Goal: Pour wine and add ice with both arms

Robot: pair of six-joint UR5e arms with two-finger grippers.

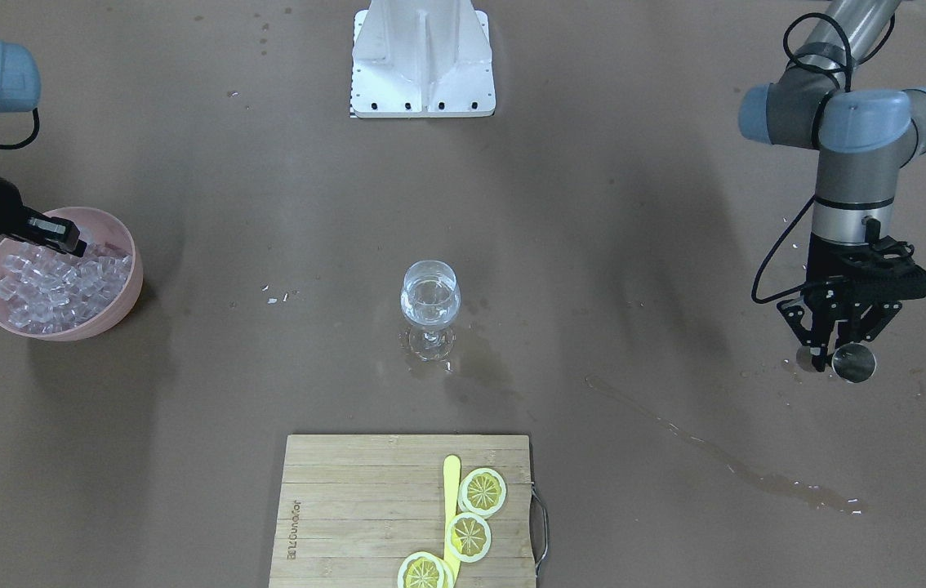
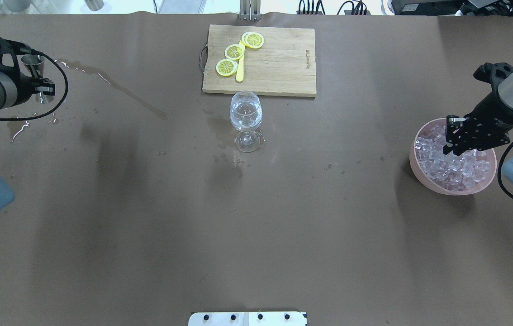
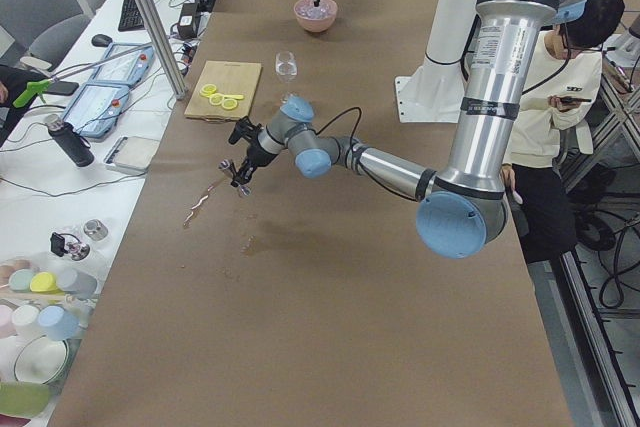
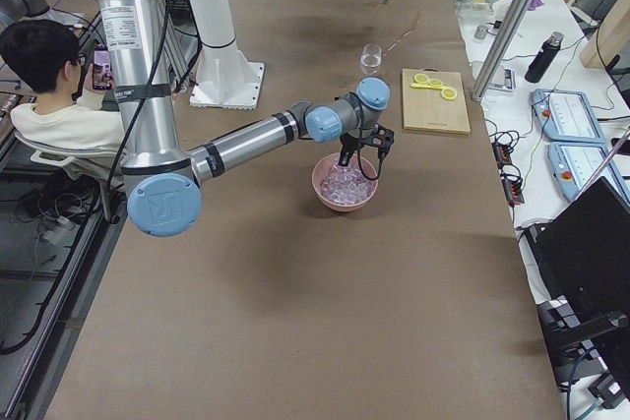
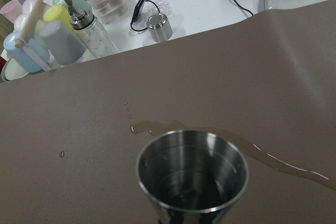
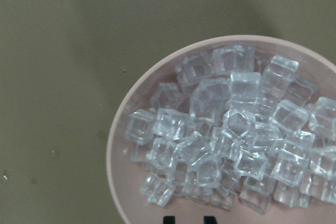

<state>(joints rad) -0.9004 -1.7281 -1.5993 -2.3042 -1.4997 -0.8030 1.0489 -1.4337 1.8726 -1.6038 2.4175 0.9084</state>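
A wine glass (image 1: pixel 430 298) (image 2: pixel 246 115) stands at mid-table with a little clear wine in its bowl. A pink bowl (image 1: pixel 133 286) (image 2: pixel 419 174) (image 6: pixel 113 150) is full of small clear ice cubes (image 1: pixel 55 286) (image 2: pixel 458 167) (image 6: pixel 226 135). My right gripper (image 1: pixel 64 237) (image 2: pixel 452 141) hangs just over the ice. Its fingertips (image 6: pixel 168 219) show a narrow gap with most likely an ice cube between them. My left gripper (image 1: pixel 834 353) (image 2: pixel 30 68) is far to the side, shut on an upright steel cup (image 1: pixel 853 362) (image 2: pixel 34 63) (image 5: pixel 191 174) held above the table.
A wooden cutting board (image 1: pixel 349 506) (image 2: pixel 279 59) with lemon slices (image 1: pixel 483 491) and a yellow knife lies beyond the glass. A wet streak (image 1: pixel 716 457) (image 2: pixel 116 86) runs from the left gripper's spot. The white base block (image 1: pixel 422 65) stands at the robot's side.
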